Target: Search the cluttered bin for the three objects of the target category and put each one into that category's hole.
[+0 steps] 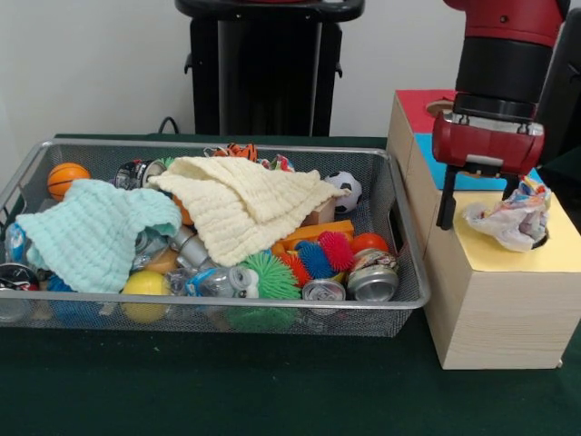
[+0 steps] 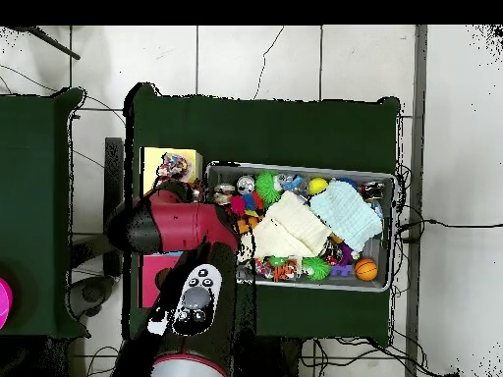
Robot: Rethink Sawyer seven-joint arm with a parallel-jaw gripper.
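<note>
Your gripper (image 1: 478,211) hangs over the yellow-topped box (image 1: 508,300); fingers spread, holding nothing; the plastic wad (image 1: 511,218) rests on the hole at the box's 3 o'clock edge, apparently let go there; the bin (image 1: 399,227) sits at 9 o'clock, cloths (image 1: 241,204) likely hiding the rest.

The front view sits low across the table, close in, facing the pedestal (image 1: 269,68), with the bin (image 1: 404,227) spreading to one side of the claw (image 1: 478,205) and the yellow-topped box (image 1: 508,300) right under it. The overhead view looks straight down from high up, turned half round, taking in table and floor. Both share the bin (image 2: 300,169), the box (image 2: 152,162) and the arm (image 2: 182,231).
</note>
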